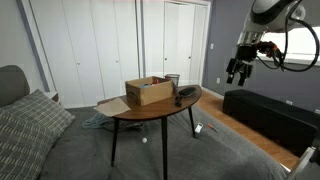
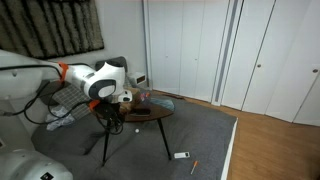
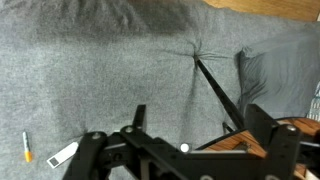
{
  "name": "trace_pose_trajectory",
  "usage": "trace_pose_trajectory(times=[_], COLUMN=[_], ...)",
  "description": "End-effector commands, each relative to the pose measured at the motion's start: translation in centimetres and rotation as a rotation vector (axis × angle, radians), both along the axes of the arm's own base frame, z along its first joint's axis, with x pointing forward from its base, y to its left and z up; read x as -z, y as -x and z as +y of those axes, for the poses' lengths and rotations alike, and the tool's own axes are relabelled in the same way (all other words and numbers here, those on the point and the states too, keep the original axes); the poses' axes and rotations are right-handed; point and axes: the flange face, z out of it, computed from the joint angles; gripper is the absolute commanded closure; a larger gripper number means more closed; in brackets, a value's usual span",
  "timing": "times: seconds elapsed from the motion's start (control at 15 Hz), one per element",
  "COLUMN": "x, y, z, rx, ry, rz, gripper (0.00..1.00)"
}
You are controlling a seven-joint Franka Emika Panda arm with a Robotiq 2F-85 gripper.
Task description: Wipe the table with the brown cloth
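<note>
The small oval table (image 1: 150, 111) with a dark reddish-brown top stands on a grey bed. It also shows in an exterior view (image 2: 152, 116) and its edge shows in the wrist view (image 3: 243, 141). The brown cloth (image 1: 109, 104) lies flat at one end of the top, beside a tan cardboard box (image 1: 148, 91). My gripper (image 1: 237, 72) hangs in the air well off the table's other end, above the height of the top. In the wrist view my gripper (image 3: 200, 113) is open and empty, over the bed and a black table leg (image 3: 216, 92).
A dark object (image 1: 186, 95) and a small mesh cup (image 1: 172, 79) stand on the table beside the box. A black bench (image 1: 272, 113) is by the wall. The bed's grey headboard with cushions is at the cloth's end. Small items (image 3: 62, 154) lie on the bed.
</note>
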Motion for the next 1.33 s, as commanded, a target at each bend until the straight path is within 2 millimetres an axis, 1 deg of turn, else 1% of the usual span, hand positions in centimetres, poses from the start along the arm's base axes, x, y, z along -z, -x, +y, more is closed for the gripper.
trace_pose_trajectory(times=[0.0,0.2,0.33,0.53,0.67,1.07,1.27], x=[0.0,0.0,-0.5,-1.4,-2.1,-4.0,-4.2], y=[0.0,0.0,-0.8,-1.6,-2.1,-6.0,-8.2], z=[0.0,0.0,1.9,7.7,12.5,24.9,30.8], rx=[0.0,0.0,-0.038,-0.152,-0.254,-0.448,-0.53], ry=[0.0,0.0,0.01,0.029,0.05,0.103,0.115], rz=[0.001,0.001,-0.001,-0.019,-0.05,-0.185,-0.259], gripper=[0.0,0.0,0.0,0.0,0.0,0.0,0.0])
